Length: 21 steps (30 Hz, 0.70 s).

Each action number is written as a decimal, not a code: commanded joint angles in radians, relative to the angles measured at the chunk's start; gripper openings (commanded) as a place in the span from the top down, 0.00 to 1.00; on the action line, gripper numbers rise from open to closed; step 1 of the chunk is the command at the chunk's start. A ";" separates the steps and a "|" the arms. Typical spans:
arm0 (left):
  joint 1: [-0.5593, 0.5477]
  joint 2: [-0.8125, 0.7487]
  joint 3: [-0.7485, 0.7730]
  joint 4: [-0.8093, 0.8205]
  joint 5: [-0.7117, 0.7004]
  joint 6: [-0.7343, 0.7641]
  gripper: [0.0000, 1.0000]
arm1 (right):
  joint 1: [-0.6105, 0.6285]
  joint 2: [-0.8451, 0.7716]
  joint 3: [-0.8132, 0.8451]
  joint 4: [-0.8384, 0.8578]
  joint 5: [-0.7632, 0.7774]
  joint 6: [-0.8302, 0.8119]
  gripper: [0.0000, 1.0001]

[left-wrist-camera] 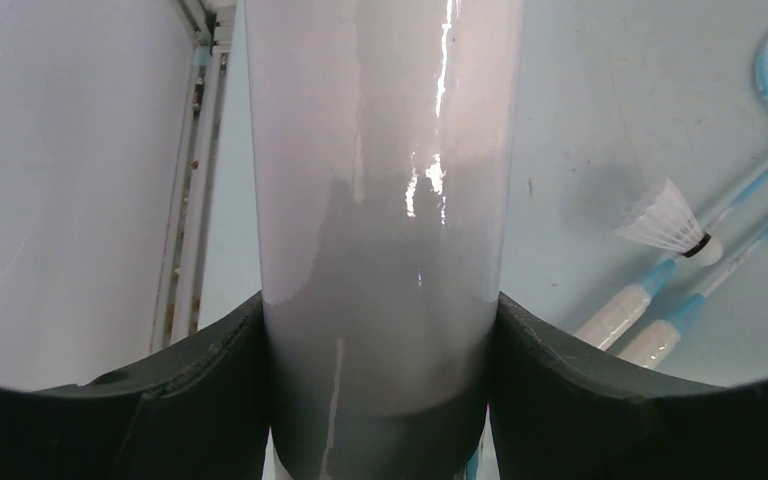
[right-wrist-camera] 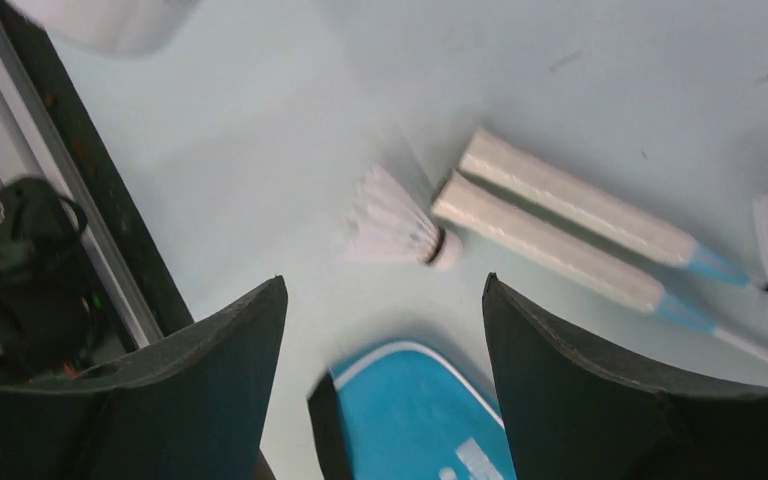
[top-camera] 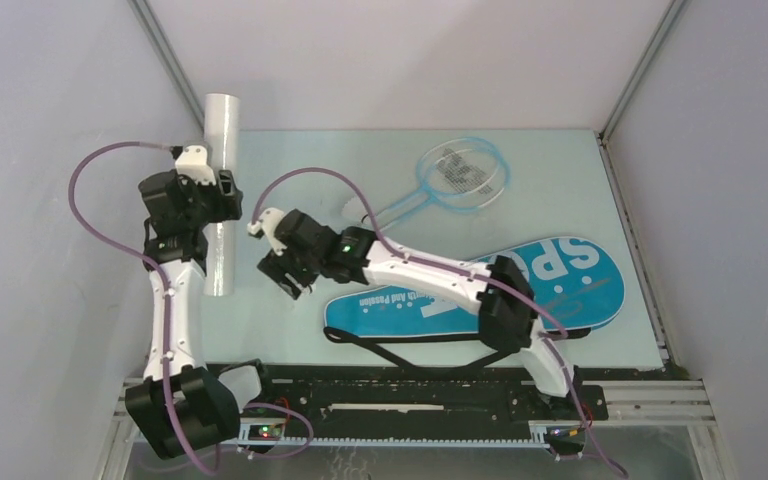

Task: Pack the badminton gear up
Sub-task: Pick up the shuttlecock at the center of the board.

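- My left end effector is clamped on the long white tube, one finger on each side, at about its middle. I cannot tell if the tube touches the bench. The tube is glossy and long, so I judge it could turn or slide in my grip if I swing it fast.
- My right end effector stands wide open and holds nothing. It hangs over the bench, with a shuttlecock just ahead of the fingers.
- The cork of that shuttlecock is touching, or almost touching, a white handle of the two rackets, which lie side by side. If I come down off-centre, a finger may push the light shuttlecock away or catch the handle with it. Too hard a squeeze could crush the feathers.
- The tip of the blue bag is just below my right fingers, and its black strap lies loose near the arm base, where the arm could snag it.
- The bench is pale blue-green and smooth, with a few small marks.
- Plain pale walls close the left, back and right sides. The left one is near the tube, so the tube might strike it.
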 commanded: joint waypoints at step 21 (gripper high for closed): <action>0.050 -0.042 0.084 0.013 0.015 -0.026 0.81 | 0.113 0.405 0.361 -0.043 0.275 -0.105 0.37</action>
